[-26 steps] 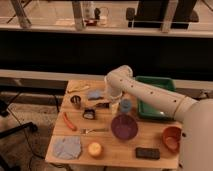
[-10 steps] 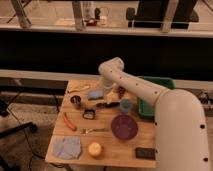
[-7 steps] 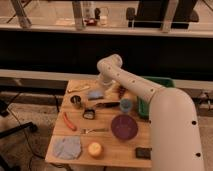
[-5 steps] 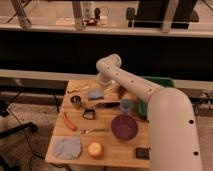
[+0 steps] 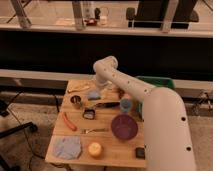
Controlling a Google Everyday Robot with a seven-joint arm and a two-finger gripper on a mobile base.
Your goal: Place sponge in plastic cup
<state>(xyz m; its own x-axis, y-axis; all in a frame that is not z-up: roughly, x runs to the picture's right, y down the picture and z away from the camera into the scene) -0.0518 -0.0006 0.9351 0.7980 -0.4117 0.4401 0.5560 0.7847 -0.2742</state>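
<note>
One camera only, set high beside the near end of the arm (image 5: 155, 107), aimed downward and forward, wooden table (image 5: 114, 150) seen fairly near, gripper (image 5: 101, 86) over its far half.

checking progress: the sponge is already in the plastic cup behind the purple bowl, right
No. The camera view shows the sponge on the table, left of the plastic cup behind the purple bowl, with the gripper close by it.

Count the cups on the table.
2. A metal cup stands toward the table's left side, and a blue plastic cup behind the purple bowl. The arm may hide others. The gripper hangs by the sponge.
</note>
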